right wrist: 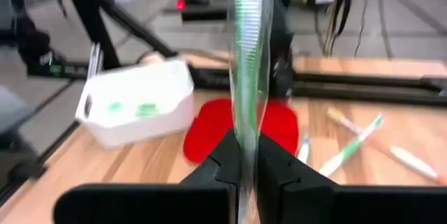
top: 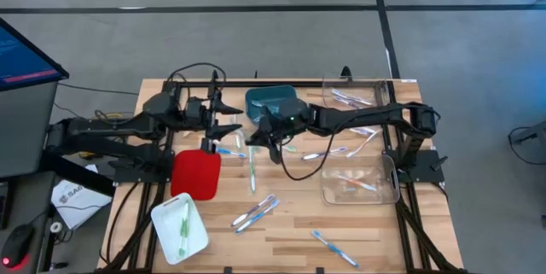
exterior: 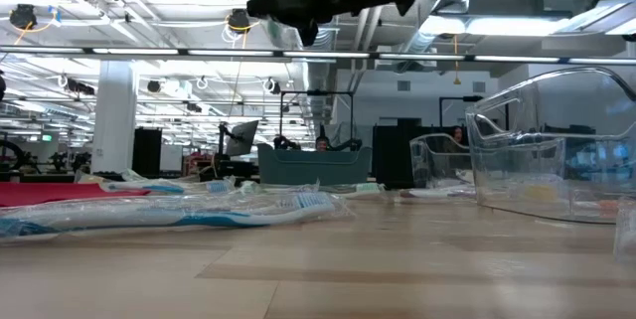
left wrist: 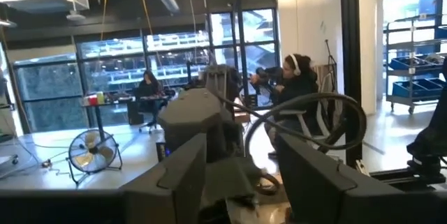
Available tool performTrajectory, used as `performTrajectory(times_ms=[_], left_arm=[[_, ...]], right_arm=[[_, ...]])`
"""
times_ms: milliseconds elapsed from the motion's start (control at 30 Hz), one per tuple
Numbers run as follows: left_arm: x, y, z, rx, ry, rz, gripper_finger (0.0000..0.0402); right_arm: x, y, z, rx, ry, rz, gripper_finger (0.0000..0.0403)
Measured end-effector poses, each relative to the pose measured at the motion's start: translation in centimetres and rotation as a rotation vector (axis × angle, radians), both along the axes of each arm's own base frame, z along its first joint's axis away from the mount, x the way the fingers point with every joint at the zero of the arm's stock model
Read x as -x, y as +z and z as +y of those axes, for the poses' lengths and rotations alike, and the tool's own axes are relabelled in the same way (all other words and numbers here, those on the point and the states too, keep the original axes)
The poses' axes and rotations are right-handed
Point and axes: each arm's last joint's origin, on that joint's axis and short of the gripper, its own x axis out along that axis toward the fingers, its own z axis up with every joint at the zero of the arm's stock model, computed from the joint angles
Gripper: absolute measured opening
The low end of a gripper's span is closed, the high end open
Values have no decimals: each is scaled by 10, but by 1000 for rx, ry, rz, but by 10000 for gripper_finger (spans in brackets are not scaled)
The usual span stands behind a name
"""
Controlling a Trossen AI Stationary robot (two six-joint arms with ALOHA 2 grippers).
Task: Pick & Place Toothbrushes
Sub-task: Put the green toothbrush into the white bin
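We count four bins on the wooden table (top: 281, 231): a teal bin (top: 273, 102) at the far edge, two clear bins (top: 359, 180) on the right side, the far one with a few toothbrushes inside, the near one with just one, and a white bin (top: 179, 227) near the front left holding one green toothbrush (top: 183, 217). A red lid or tray (top: 196, 173) lies flat beside the white bin. About a dozen loose toothbrushes (top: 254, 212) lie scattered across the middle and front of the table.

The right gripper (right wrist: 246, 155) hangs above the table centre. Its wrist view shows what it holds: its fingers are pinched on a wrapped green toothbrush (right wrist: 247, 49) standing upright. The left gripper (top: 229, 113) hovers behind the red piece, fingers spread with nothing between them; its wrist view sees the other arm, the room and seated people. Black cables (top: 300, 171) drape over the table.
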Motion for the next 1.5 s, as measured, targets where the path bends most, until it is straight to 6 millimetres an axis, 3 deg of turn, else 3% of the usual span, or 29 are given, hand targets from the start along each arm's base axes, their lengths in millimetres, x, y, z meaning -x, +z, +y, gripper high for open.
performTrajectory(times_ms=[400,667,1000,1167,1500], left_arm=[[1,-9,0,21,7,126,172],[-4,5,-1,33,76,333,172],[-52,11,-12,-50,98,704,173],[-67,17,-19,-142,190,924,173],[-92,19,-26,-182,180,1138,173]], right_arm=[[4,1,11,13,-20,248,10],[8,-3,8,3,-31,318,10],[12,-8,6,5,-86,386,10],[18,-15,5,37,-144,480,10],[27,-18,4,137,-270,633,10]])
